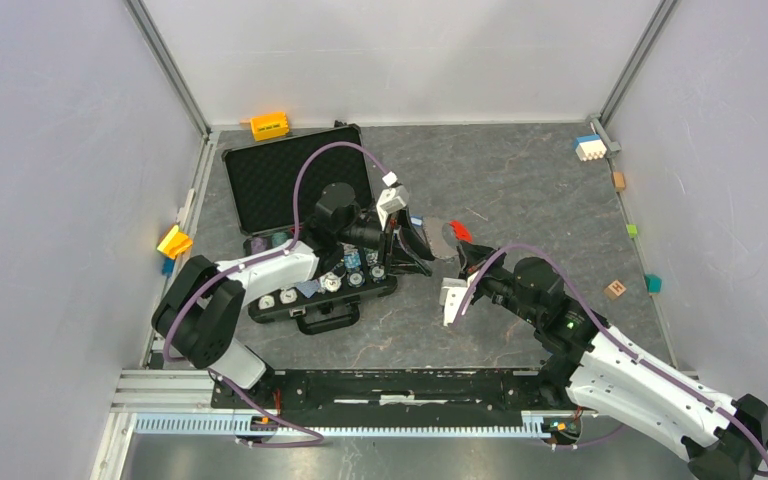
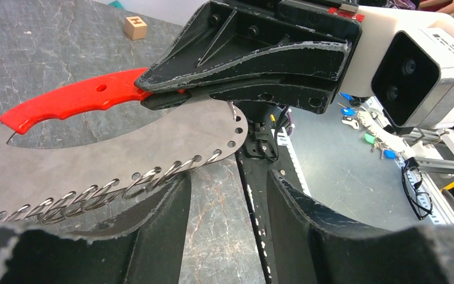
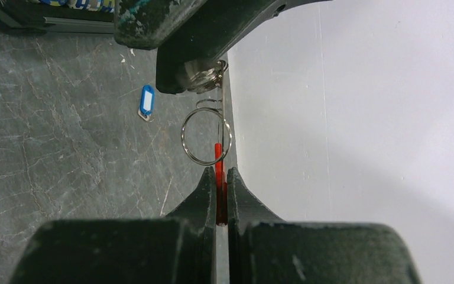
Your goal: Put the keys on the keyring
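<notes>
The keyring [image 2: 112, 148] is a thin grey crescent plate with a row of silvery split rings [image 2: 94, 195] along its edge and a red handle [image 2: 65, 100]. My right gripper [image 3: 221, 173] is shut on the red handle [image 3: 218, 165] and holds the keyring [image 1: 446, 238] above the table. From the side, one ring [image 3: 184, 139] hangs free. My left gripper [image 2: 227, 177] is open with nothing between its jaws. Its left finger [image 2: 153, 236] sits just under the rings. A small key with a blue head [image 3: 146, 102] lies on the table beside the keyring [image 1: 416, 221].
An open black case [image 1: 295, 180] lies behind my left arm, with a tray of small parts [image 1: 325, 290] in front of it. Coloured blocks [image 1: 269, 125] [image 1: 588, 147] and a wooden cube [image 1: 615, 289] sit near the walls. Several coloured-head keys [image 2: 369, 139] lie beyond the front rail.
</notes>
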